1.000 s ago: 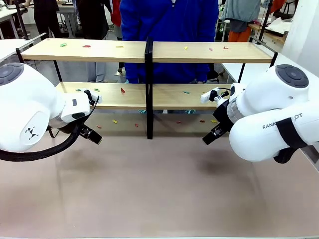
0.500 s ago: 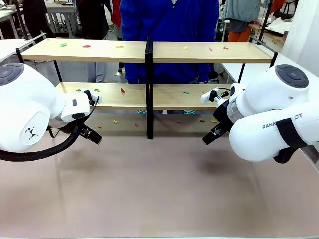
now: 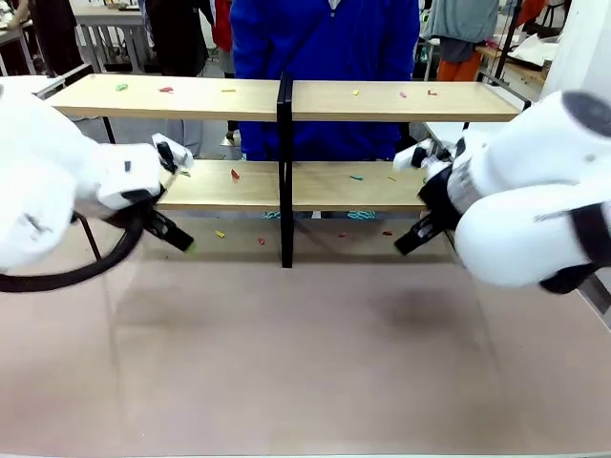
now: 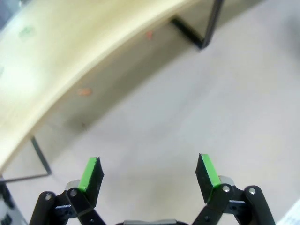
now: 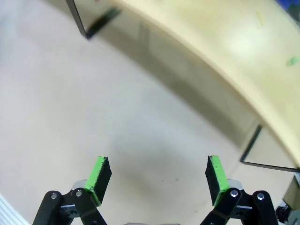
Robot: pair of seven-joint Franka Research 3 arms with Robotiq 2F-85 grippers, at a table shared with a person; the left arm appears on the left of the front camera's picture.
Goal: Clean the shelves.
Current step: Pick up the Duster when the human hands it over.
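Littering both pale shelves (image 3: 382, 103), coloured scraps (image 3: 235, 174)

white rounded arms (image 3: 520, 210), black jaws, green pads (image 4: 91, 176), black cable (image 3: 48, 280).

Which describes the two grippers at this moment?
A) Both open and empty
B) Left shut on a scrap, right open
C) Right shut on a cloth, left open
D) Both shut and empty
A: in the wrist views, the left gripper and the right gripper each have jaws standing wide apart with nothing between them.

no legible text, labels, numbers or signs to be read
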